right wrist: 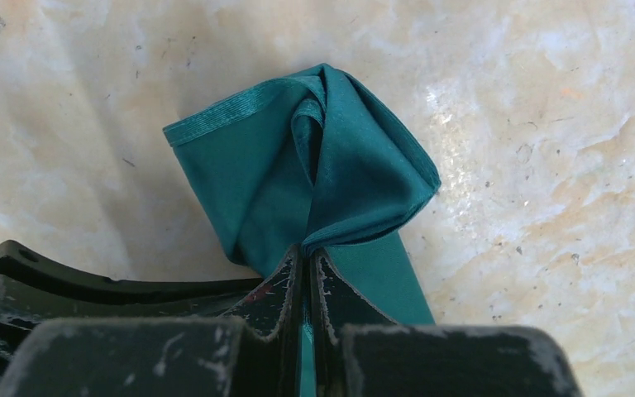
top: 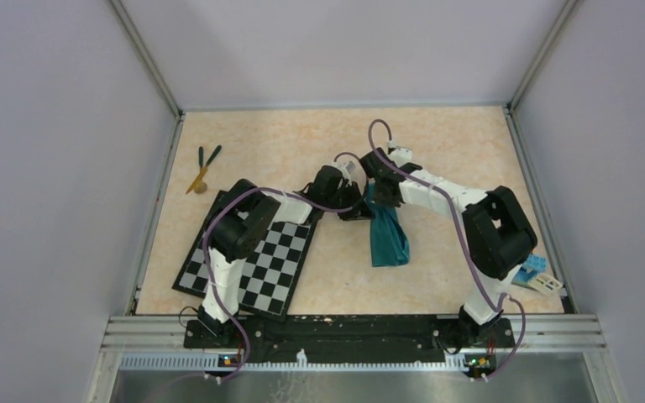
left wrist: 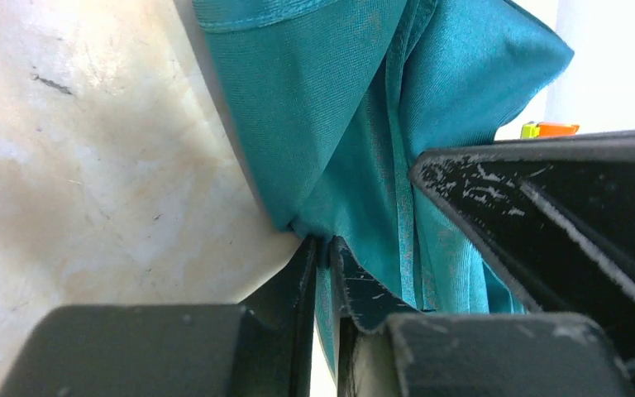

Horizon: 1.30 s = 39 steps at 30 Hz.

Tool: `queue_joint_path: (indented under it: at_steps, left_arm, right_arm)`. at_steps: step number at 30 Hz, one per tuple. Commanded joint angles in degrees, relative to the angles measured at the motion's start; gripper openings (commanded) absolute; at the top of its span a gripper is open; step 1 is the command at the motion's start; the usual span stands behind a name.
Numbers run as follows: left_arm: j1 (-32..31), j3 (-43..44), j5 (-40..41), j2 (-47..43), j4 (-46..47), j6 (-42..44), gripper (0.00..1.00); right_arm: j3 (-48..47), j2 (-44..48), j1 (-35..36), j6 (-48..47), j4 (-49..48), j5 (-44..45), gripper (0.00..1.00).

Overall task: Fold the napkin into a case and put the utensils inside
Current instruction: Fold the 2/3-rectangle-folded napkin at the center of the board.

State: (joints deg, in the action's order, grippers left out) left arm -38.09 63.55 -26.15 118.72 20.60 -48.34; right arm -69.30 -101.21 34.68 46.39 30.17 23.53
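- Table of pale marbled beige [top: 437,159]: its surface looks smooth. The trailing end of the cloth could skate across it instead of taking a crease when it is laid down.
- Black-and-white checkerboard mat [top: 256,269]: it lies under the left arm's elbow. A low sweep of that arm could drag it out of place.
- Teal-green cloth napkin [top: 389,238]: it is near the middle of the table, bunched into a twisted strip, with its far end gathered between the two arms. No pouch shape shows. Set down like this, it would likely land as a crumple with no opening for the utensils.
- Left jaws and right jaws: each pair is closed almost fully on a thin pinch of the napkin, and the two pairs stand very close together. Pulling them apart unevenly could slip the fabric out of one pinch, and any misjudged turn could knock them together.
- Blue and white toy blocks [top: 537,273]: they are just beside the right arm's elbow, so a backward swing may scatter them.
- Two slim utensils, dark green with yellowish-tan [top: 202,168] ends: they are at the far left, well apart from the napkin and lying bunched together. A pick may catch two or flick one away.
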Motion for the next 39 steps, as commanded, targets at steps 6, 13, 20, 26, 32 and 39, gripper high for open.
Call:
queue_joint_path:
  at_steps: [6, 13, 20, 26, 32, 39]
  left_arm:
    - [-0.29, -2.64, -1.48, 0.32, 5.1, -0.25, 0.14]
    - [0.5, -6.12, -1.78, -2.99, 5.86, 1.1, 0.24]
    - [1.13, -12.25, -4.08, -7.27, 12.62, 1.84, 0.51]
    - [0.29, -14.12, -5.76, -6.82, 17.09, 2.56, 0.75]
    - [-1.88, -11.58, -1.98, -4.64, 13.42, 5.54, 0.92]
    - [-3.34, -9.95, 6.48, -4.44, 8.38, 8.06, 0.73]
  right_arm:
    - [-11.57, -9.2, 5.02, 7.9, 12.35, 11.48, 0.0]
    - [-8.76, -9.7, 5.11, 10.6, 8.87, 11.05, 0.0]
    - [-8.14, -7.37, 4.9, 14.48, 7.72, 8.68, 0.0]
    - [-7.67, -7.07, 4.19, 17.46, 6.38, 6.14, 0.0]
    - [-5.32, -6.33, 3.65, 20.7, 3.74, 3.57, 0.0]
    - [-3.19, -5.31, 2.73, 22.26, 2.13, 2.33, 0.0]
